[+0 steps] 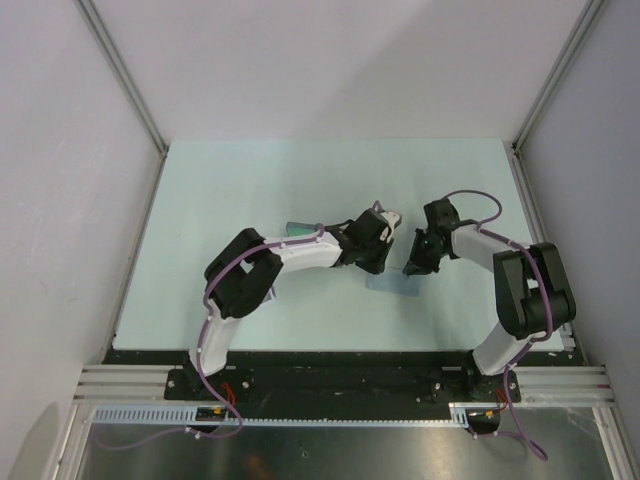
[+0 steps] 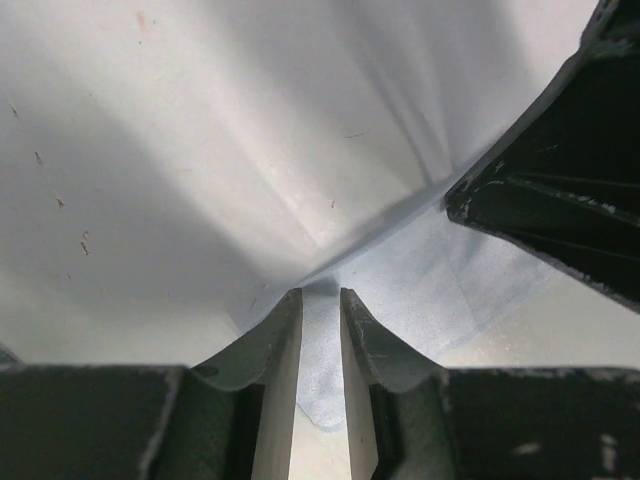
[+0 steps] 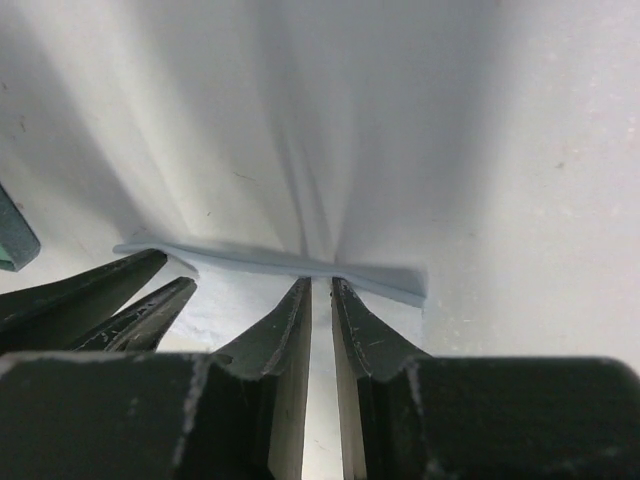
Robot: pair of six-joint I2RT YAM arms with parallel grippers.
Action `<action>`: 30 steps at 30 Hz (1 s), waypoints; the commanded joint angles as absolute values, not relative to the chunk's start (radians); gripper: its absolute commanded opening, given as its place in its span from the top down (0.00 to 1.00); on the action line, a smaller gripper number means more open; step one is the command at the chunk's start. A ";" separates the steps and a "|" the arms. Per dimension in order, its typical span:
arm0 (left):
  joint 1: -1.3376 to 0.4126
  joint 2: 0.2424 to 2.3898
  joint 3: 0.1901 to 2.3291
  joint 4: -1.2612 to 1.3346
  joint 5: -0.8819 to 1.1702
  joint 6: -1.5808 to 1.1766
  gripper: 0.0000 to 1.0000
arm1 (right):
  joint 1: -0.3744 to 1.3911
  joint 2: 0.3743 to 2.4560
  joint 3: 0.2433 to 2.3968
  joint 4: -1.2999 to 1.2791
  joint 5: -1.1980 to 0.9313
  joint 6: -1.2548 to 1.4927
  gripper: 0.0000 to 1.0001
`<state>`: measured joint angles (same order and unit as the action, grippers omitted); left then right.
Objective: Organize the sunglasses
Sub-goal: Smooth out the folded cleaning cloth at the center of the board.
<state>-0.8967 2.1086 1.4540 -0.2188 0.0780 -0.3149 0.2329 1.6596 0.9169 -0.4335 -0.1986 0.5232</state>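
Mid-table, left hand (image 2: pixel 320 296) and right hand (image 3: pixel 320 283) at blue cloth (image 2: pixel 450 285), teal object (image 1: pixel 297 228) nearby

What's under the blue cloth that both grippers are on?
Only table shows past the cloth edges. The left gripper and right gripper are at the cloth, which covers whatever lies beneath; nothing can be confirmed under it.
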 commanded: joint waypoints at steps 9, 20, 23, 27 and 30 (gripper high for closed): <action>-0.887 2.069 1.414 -0.213 0.020 -0.341 0.73 | 0.207 1.614 0.925 -0.534 -0.038 0.477 0.81; -0.885 2.049 1.424 -0.213 0.035 -0.331 0.71 | 0.198 1.537 0.927 -0.545 -0.032 0.468 0.80; -0.885 2.037 1.443 -0.213 0.040 -0.328 0.68 | 0.198 1.482 0.927 -0.529 -0.057 0.466 0.78; -0.885 2.013 1.476 -0.215 0.037 -0.328 0.57 | 0.198 1.433 0.927 -0.525 -0.069 0.472 0.75; -0.885 1.980 1.485 -0.212 0.022 -0.340 0.49 | 0.198 1.428 0.925 -0.558 -0.049 0.483 0.73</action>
<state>-0.8932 2.0850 1.4364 -0.2096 0.0532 -0.3302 0.2008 1.4532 0.9199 -0.5335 -0.0605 0.4740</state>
